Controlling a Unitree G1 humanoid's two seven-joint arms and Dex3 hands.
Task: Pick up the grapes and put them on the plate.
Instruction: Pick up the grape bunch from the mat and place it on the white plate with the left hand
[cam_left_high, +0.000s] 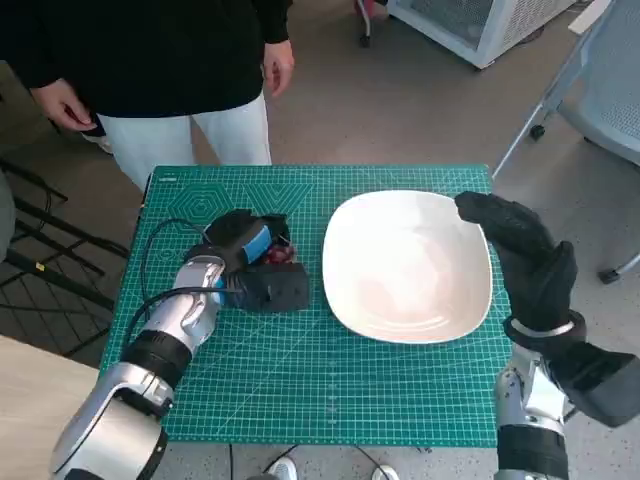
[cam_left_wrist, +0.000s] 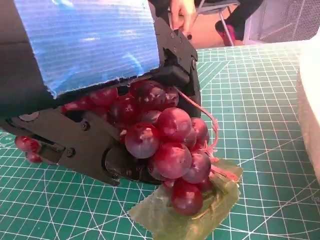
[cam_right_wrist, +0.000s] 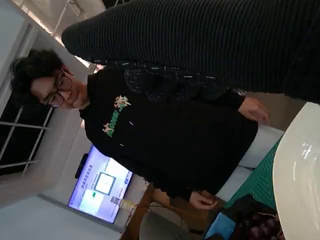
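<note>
Under the blue-taped left hand (cam_left_wrist: 85, 45), a bunch of red grapes (cam_left_wrist: 170, 145), pressed against the black fingers (cam_left_wrist: 95, 150) and bulging out past them. Closed around the upper part of the bunch, as far as the left wrist view shows; how many fingers really touch, cannot tell. Below the fingertips, a green leaf (cam_left_wrist: 195, 212) lying flat on the green cutting mat (cam_left_wrist: 260, 90), with the lowest grapes resting on it. Seen from the head camera, left hand (cam_left_high: 250, 260) low over the mat, red of the grapes (cam_left_high: 281, 252) just visible at its far side. Just beside these fingers, toward the right arm, a white plate (cam_left_high: 405, 265), apart from the bunch and with nothing on it. Over the plate's rim on the other side, the gloved right hand (cam_left_high: 525, 260), fingers stretched out and holding nothing. Beyond the table, a person (cam_left_high: 170, 60) in a black top standing close.
</note>
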